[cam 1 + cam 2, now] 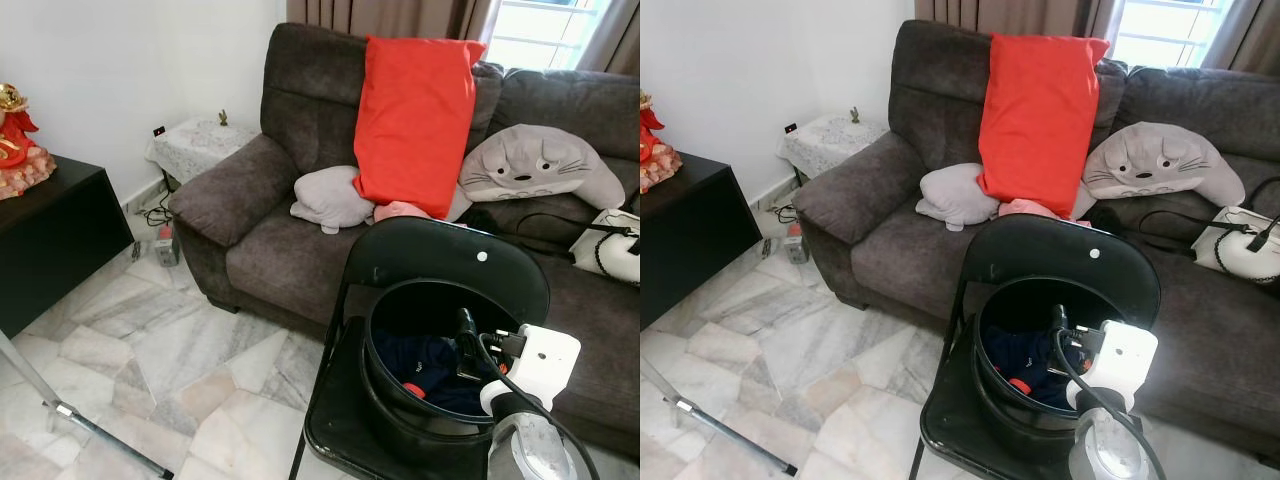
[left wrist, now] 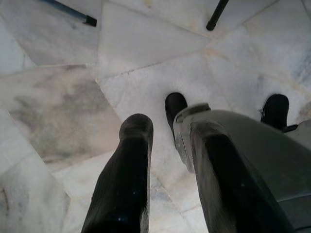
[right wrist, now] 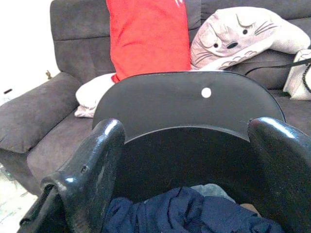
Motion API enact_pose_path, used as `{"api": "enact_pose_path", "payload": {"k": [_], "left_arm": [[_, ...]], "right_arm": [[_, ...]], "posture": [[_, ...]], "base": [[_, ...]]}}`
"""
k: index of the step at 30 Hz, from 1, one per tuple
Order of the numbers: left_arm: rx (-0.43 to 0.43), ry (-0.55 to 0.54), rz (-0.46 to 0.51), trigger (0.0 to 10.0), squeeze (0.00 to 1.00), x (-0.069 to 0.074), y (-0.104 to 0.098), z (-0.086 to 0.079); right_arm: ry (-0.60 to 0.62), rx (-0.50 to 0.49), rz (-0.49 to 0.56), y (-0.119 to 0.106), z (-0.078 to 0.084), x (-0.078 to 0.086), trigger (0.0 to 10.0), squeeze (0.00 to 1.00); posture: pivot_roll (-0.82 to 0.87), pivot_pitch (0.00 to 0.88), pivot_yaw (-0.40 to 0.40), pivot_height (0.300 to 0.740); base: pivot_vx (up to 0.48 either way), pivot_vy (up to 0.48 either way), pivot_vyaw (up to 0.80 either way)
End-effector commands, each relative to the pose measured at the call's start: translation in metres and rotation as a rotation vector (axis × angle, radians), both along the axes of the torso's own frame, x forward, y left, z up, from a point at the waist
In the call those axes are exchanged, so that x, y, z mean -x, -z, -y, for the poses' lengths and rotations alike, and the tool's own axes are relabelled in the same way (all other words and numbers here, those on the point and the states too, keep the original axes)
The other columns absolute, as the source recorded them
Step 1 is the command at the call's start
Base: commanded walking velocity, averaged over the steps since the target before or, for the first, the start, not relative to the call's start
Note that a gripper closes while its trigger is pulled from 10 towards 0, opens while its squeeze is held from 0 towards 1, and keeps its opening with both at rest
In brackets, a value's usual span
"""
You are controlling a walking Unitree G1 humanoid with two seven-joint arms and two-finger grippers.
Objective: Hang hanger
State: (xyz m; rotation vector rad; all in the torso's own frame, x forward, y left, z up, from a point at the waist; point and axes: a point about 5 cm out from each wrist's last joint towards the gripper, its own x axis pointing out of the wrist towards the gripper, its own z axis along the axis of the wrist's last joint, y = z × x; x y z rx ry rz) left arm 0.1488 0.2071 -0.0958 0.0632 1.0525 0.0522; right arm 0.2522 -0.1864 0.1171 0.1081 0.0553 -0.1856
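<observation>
Hovering over the black bucket (image 1: 400,400), the right gripper (image 3: 184,160) is sitting with fingers spread wide, grasping nothing; dark blue clothing (image 3: 194,213) is lying in the bucket just below the fingertips, with a small red piece (image 1: 413,389) poking out. Bucket is resting on the seat of a black folding chair (image 1: 450,255). Left gripper (image 2: 170,170) is hanging idle over the marble floor (image 1: 150,350), fingers apart, empty. Can't make out a hanger anywhere — possibly buried in the laundry, can't tell. A thin metal pole (image 1: 100,435) is slanting up from the floor to the left. Farther back: grey sofa (image 1: 250,190), red cushion (image 1: 415,120), grey plush (image 1: 525,165). Judging by this, task is barely started: nothing picked, everything left.
</observation>
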Motion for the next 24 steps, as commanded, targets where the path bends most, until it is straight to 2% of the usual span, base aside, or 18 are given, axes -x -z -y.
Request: {"api": "enact_pose_path", "payload": {"k": [1,9,14,21,24], "left_arm": [[0.011,-0.02,-0.012,10.0,0.0,0.002,0.001,0.0],[0.01,-0.019,-0.008,10.0,0.0,0.002,0.001,0.0],[0.004,-0.006,-0.009,10.0,0.0,0.002,0.001,-0.001],[-0.007,0.001,-0.019,10.0,0.0,0.004,0.001,-0.004],[-0.028,0.02,-0.027,10.0,0.0,0.004,0.0,-0.008]], "right_arm": [[0.002,-0.013,-0.008,0.001,-0.002,-0.003,10.0,0.0],[0.013,-0.012,-0.015,0.003,-0.001,-0.004,10.0,0.0],[0.03,-0.013,-0.023,0.006,0.001,-0.003,10.0,0.0],[0.137,-0.021,-0.042,0.014,0.01,0.0,10.0,0.0],[0.178,0.025,-0.087,0.019,0.015,0.001,10.0,0.0]], "posture": [[-0.02,0.025,-0.019,0.74],[-0.02,0.025,-0.018,0.74],[-0.02,0.016,-0.009,0.74],[-0.03,0.0,0.035,0.74],[-0.04,0.0,0.065,0.74]], "base": [[0.3,0.0,0.0],[0.296,0.0,0.0],[0.0,0.0,0.0],[0.0,0.0,0.0],[0.0,0.0,0.0]]}}
